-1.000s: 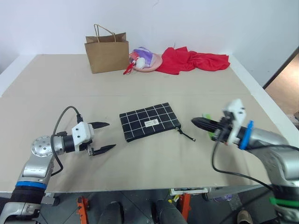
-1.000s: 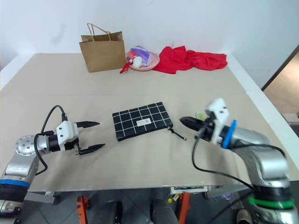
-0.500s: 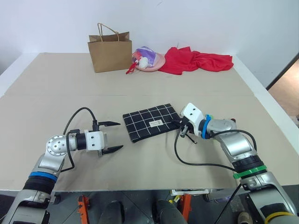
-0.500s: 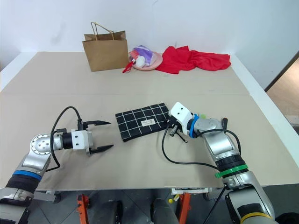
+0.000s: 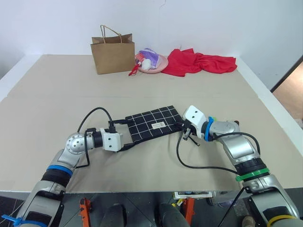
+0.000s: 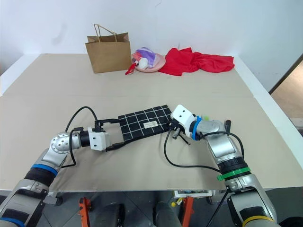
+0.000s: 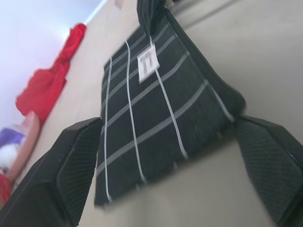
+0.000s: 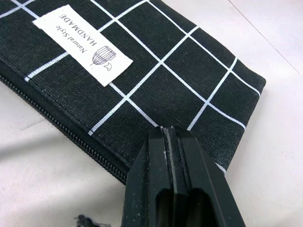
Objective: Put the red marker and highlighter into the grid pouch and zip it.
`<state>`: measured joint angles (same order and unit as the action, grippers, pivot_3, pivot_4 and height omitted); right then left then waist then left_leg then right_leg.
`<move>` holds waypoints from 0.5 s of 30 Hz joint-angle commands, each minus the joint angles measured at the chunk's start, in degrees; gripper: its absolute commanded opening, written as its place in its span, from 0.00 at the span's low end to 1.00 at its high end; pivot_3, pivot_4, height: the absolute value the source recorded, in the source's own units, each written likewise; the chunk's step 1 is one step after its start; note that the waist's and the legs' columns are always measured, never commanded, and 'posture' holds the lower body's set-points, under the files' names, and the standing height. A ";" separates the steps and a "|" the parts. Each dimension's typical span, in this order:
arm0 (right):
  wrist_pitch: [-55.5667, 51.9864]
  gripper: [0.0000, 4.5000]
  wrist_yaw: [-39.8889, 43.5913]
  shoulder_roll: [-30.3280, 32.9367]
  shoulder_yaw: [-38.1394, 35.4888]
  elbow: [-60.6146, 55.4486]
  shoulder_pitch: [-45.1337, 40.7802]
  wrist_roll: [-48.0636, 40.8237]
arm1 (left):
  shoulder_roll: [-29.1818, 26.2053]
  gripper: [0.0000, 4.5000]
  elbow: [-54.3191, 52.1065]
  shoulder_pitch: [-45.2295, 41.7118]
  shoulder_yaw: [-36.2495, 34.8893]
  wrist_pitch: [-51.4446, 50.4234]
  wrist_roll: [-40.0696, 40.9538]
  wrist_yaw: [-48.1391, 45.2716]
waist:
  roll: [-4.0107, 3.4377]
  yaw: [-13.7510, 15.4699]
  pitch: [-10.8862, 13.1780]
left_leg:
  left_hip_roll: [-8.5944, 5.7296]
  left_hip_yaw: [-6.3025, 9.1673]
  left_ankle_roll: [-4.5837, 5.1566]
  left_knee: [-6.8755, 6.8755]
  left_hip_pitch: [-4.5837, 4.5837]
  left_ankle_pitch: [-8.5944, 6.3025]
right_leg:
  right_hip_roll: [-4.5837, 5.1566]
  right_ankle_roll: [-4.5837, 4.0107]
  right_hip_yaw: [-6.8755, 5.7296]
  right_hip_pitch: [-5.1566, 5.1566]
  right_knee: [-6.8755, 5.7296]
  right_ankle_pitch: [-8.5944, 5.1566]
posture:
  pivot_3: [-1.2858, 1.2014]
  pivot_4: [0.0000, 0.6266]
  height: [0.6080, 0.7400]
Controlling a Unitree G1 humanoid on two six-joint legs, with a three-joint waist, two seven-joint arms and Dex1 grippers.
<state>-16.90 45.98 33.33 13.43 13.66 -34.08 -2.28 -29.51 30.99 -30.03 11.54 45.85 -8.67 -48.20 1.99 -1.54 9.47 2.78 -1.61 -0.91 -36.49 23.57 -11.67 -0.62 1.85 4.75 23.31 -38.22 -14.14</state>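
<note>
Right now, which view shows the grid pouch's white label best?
The right wrist view: the white label on the grid pouch is readable there. The left wrist view shows it small and slanted; both eye views show a tiny white patch.

A wide table topped with flat beige board fills the room's foreground, a faint seam crossing it from left edge to right edge. A plain white wall rises behind its far edge. Past the right edge, a strip of brown floor shows beside a dark doorframe.
</note>
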 commanded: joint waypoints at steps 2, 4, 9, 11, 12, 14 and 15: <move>-0.46 0.02 1.01 -0.19 -0.53 -1.25 0.94 0.27 | 0.88 1.00 3.41 -0.95 2.04 1.40 -2.36 2.38 | -0.09 0.02 -0.05 | 0.00 0.00 0.00 0.00 -0.02 0.00 | 0.00 0.00 0.00 -0.02 -0.01 0.00 | 0.52 0.24 1.00; -0.56 0.02 1.11 -0.27 -0.52 -1.49 1.16 0.31 | 1.10 1.00 4.54 -1.60 2.59 2.04 -2.95 3.16 | -0.09 0.09 -0.08 | 0.00 0.00 0.00 0.00 -0.03 0.00 | 0.00 0.01 0.00 -0.03 -0.02 0.00 | 0.52 0.24 1.00; -0.63 0.02 1.33 -0.63 -0.27 -1.32 1.19 0.55 | 2.15 1.00 7.46 -3.90 4.16 3.74 -4.57 5.00 | -0.11 0.12 -0.13 | -0.02 -0.01 0.01 0.00 -0.13 0.01 | 0.01 0.25 0.02 -0.12 -0.02 -0.13 | 0.52 0.24 1.00; -0.69 0.02 1.61 -0.77 -0.08 -1.30 1.02 0.57 | 2.76 1.00 8.36 -4.72 4.77 4.09 -4.86 5.26 | -0.11 0.13 -0.14 | -0.01 -0.01 0.03 0.00 -0.15 0.02 | 0.00 0.26 0.02 -0.14 -0.02 -0.12 | 0.52 0.24 1.00; -0.72 0.02 1.73 -0.82 -0.05 -1.37 0.98 0.56 | 3.03 1.00 8.88 -5.09 5.21 4.31 -4.68 4.88 | -0.11 0.12 -0.14 | -0.01 -0.01 0.04 0.00 -0.16 0.03 | 0.00 0.26 0.01 -0.14 -0.02 -0.12 | 0.52 0.24 1.00; -0.71 0.01 1.83 -0.87 -0.06 -1.46 0.96 0.60 | 3.20 0.94 9.60 -5.60 5.78 4.88 -4.81 4.84 | -0.13 0.13 -0.17 | -0.01 -0.01 0.05 0.00 -0.17 0.03 | -0.01 0.26 0.02 -0.14 -0.02 -0.11 | 0.52 0.24 1.00; -0.71 0.00 1.80 -0.92 -0.09 -1.43 0.94 0.67 | 3.33 0.89 10.03 -5.81 5.87 4.94 -4.45 4.55 | -0.13 0.13 -0.18 | -0.01 -0.01 0.05 0.00 -0.17 0.03 | -0.01 0.26 0.02 -0.14 -0.02 -0.11 | 0.52 0.24 1.00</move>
<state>-17.38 46.56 32.77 13.13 13.18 -33.48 -1.88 -26.50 38.95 -35.26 15.38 50.23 -11.97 -42.98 1.86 -1.41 9.29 2.76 -1.62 -0.86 -36.49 23.40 -11.63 -0.63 2.11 4.77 23.17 -38.25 -14.25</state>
